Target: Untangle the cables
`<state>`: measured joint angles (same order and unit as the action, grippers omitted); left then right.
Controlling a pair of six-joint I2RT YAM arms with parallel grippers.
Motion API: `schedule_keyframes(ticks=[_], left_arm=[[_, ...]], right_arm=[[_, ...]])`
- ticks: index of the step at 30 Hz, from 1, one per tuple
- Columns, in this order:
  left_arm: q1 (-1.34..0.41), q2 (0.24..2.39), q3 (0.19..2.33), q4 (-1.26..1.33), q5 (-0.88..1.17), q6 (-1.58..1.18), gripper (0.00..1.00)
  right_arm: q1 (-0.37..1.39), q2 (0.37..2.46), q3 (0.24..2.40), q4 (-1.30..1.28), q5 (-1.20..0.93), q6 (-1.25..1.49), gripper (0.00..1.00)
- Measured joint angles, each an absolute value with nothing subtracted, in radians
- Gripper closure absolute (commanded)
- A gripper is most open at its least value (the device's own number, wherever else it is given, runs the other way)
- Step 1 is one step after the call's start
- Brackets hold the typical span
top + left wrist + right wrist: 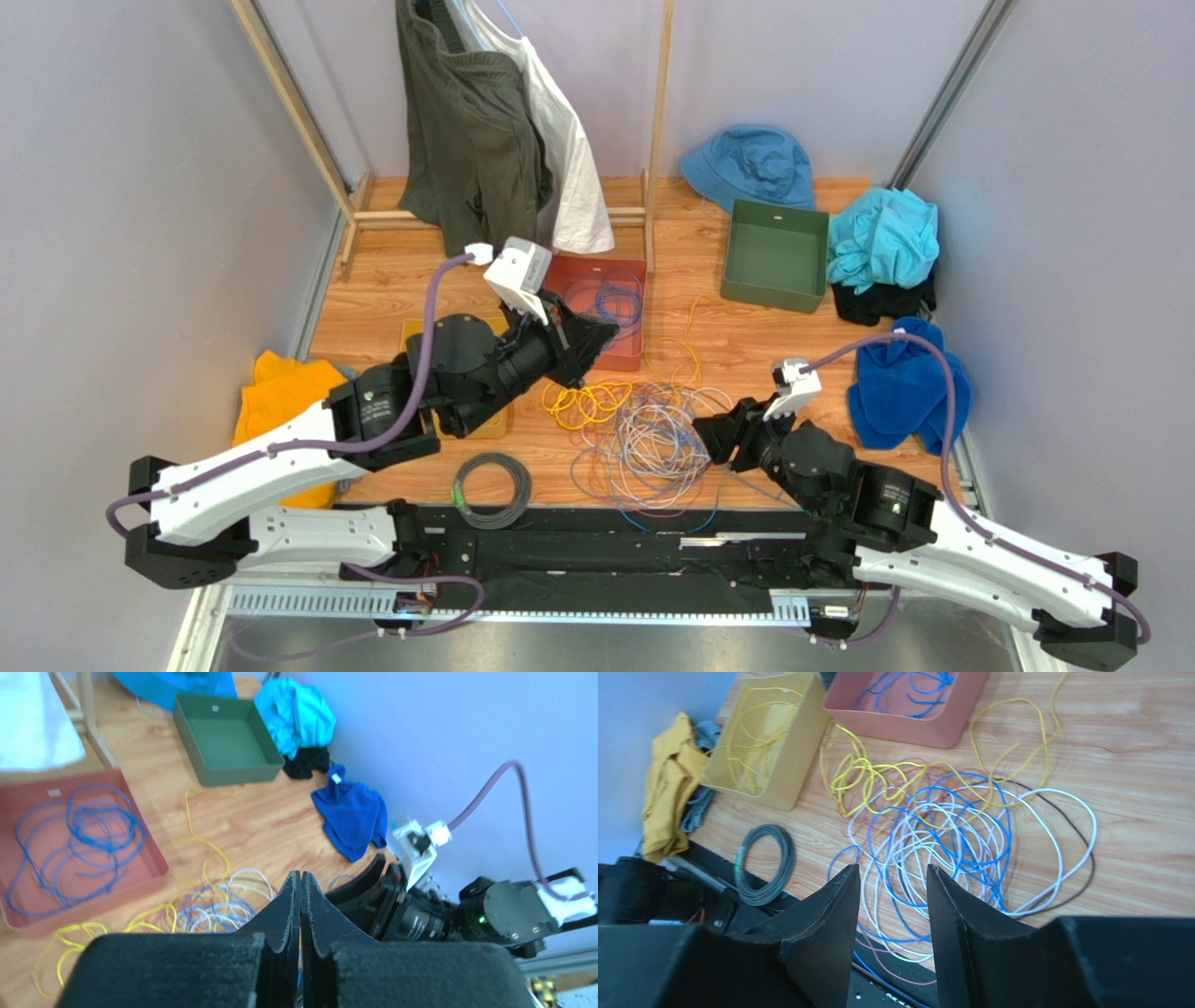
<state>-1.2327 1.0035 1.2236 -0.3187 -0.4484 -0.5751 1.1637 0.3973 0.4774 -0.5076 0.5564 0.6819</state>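
The cables [648, 441] lie in a loose tangle of blue, white, purple-grey and dark loops at the table's middle front, with yellow loops [586, 403] on its left side. The right wrist view shows the tangle [955, 833] spread on the wood. My left gripper [606, 336] hovers by the red tray [596, 262], its jaws [301, 878] shut; I cannot tell whether a thin cable is pinched. My right gripper [706, 431] is open [892, 869] above the tangle's right edge, with nothing held. Blue cables [77, 840] lie in the red tray [156, 855], and a yellow cable [756, 738] lies in a yellow tray [787, 777].
A coiled grey ring [491, 490] with a green tag lies front left. A green bin [774, 252] stands back right. Cloths lie around: blue hat [751, 165], teal cloth [881, 238], blue cloth [909, 385], yellow cloth [281, 399]. A garment rack [484, 126] stands at the back.
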Motion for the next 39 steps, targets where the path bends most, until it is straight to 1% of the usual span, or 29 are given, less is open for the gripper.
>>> schedule_keyframes(ticks=[4,8,9,10,11,12,14,15,17,19,23,30,39], left_arm=[[-1.233,1.028,1.340,-0.371,-0.457,-0.519,1.00],[-1.233,1.042,1.370,-0.404,-0.455,-0.502,1.00],[-1.233,1.046,1.365,-0.412,-0.450,-0.503,0.94],[-1.233,1.052,1.357,-0.419,-0.444,-0.503,0.83],[-1.232,1.057,1.335,-0.417,-0.436,-0.508,0.57],[-1.232,1.059,1.306,-0.414,-0.426,-0.515,0.49],[-1.233,1.070,1.212,-0.395,-0.401,-0.548,0.35],[-1.233,1.080,1.148,-0.364,-0.391,-0.576,0.31],[-1.233,1.114,1.015,-0.309,-0.367,-0.629,0.29],[-1.233,1.168,0.875,-0.262,-0.339,-0.689,0.28],[-1.233,1.286,0.736,-0.170,-0.295,-0.761,0.28],[-1.233,1.482,0.744,0.069,-0.228,-0.793,0.28],[-1.232,1.645,0.765,0.200,-0.177,-0.812,0.28]], right_arm=[[1.164,0.327,0.455,-0.439,0.516,0.627,0.54],[1.164,0.305,0.464,-0.385,0.492,0.572,0.55],[1.164,0.313,0.472,-0.389,0.492,0.564,0.56],[1.164,0.324,0.482,-0.396,0.492,0.559,0.57],[1.164,0.338,0.493,-0.404,0.493,0.555,0.57],[1.164,0.351,0.504,-0.412,0.493,0.553,0.57],[1.164,0.364,0.513,-0.425,0.496,0.553,0.58],[1.164,0.364,0.513,-0.434,0.498,0.553,0.58],[1.164,0.353,0.513,-0.458,0.506,0.555,0.58],[1.164,0.325,0.513,-0.482,0.519,0.558,0.58],[1.164,0.269,0.514,-0.510,0.549,0.562,0.58],[1.164,0.255,0.514,-0.566,0.569,0.579,0.59],[1.164,0.254,0.513,-0.580,0.570,0.587,0.59]])
